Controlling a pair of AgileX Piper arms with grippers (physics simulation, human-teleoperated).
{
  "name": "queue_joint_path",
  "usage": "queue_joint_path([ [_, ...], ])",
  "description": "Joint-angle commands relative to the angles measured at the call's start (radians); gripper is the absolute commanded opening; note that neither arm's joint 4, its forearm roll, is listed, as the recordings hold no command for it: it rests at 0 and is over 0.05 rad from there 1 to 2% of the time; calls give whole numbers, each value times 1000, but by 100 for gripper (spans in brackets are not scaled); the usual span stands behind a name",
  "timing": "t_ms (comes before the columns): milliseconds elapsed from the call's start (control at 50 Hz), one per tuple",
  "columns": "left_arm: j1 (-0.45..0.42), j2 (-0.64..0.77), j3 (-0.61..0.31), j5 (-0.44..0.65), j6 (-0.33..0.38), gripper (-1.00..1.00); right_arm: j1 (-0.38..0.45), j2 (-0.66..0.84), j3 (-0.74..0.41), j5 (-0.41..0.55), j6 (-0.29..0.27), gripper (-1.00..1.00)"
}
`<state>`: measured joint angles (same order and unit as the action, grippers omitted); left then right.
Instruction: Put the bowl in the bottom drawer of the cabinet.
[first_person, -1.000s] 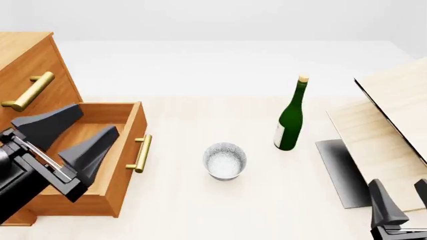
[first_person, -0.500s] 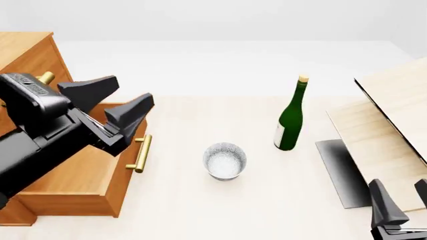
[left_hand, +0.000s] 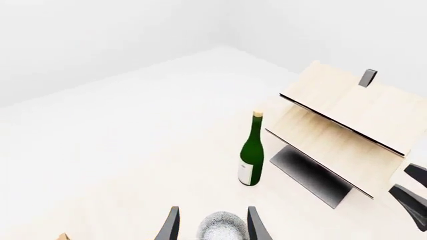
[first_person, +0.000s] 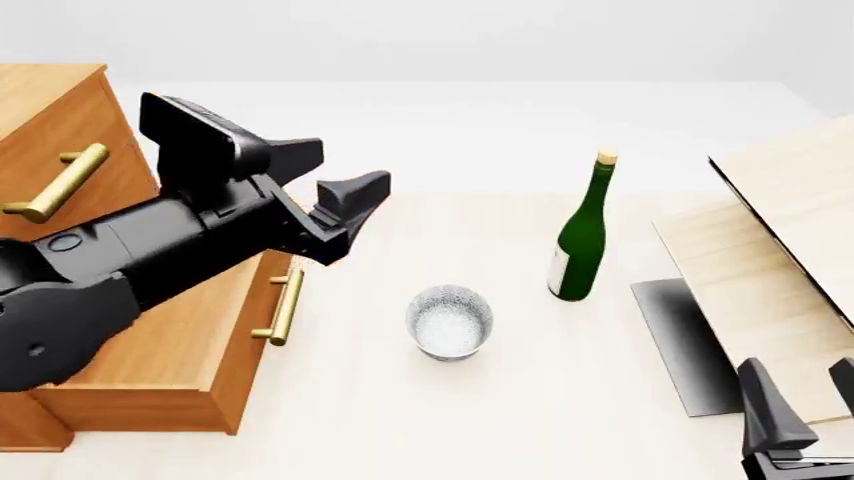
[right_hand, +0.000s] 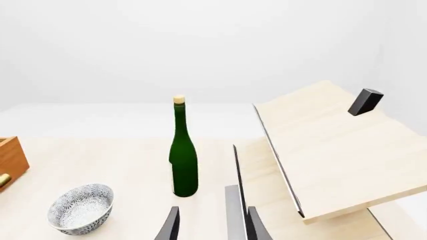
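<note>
Left gripper (first_person: 334, 193), jaws apart and empty, hangs above the table between the open bottom drawer (first_person: 254, 310) and the bowl (first_person: 450, 320); right gripper (first_person: 801, 410) also parted.

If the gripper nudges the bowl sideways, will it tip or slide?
The bowl is round, deep and upright on the flat table, so it would probably slide rather than tip. It looks rigid, likely ceramic, so a grip on its curved wall may slip.
</note>
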<state>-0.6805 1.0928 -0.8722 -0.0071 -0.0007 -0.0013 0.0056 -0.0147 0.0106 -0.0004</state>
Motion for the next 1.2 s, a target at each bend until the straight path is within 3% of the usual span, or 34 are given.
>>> queue_joint_path([
  [20,-37,111,-87,47,5,100,0,0,0,0,0,100],
  [340,-100,232,-203,116,20,100,0,0,0,0,0,100],
  [760,-101,381,-309,170,-2,100,0,0,0,0,0,100],
  [1200,-94,442,-303,197,-34,100,0,0,0,0,0,100],
])
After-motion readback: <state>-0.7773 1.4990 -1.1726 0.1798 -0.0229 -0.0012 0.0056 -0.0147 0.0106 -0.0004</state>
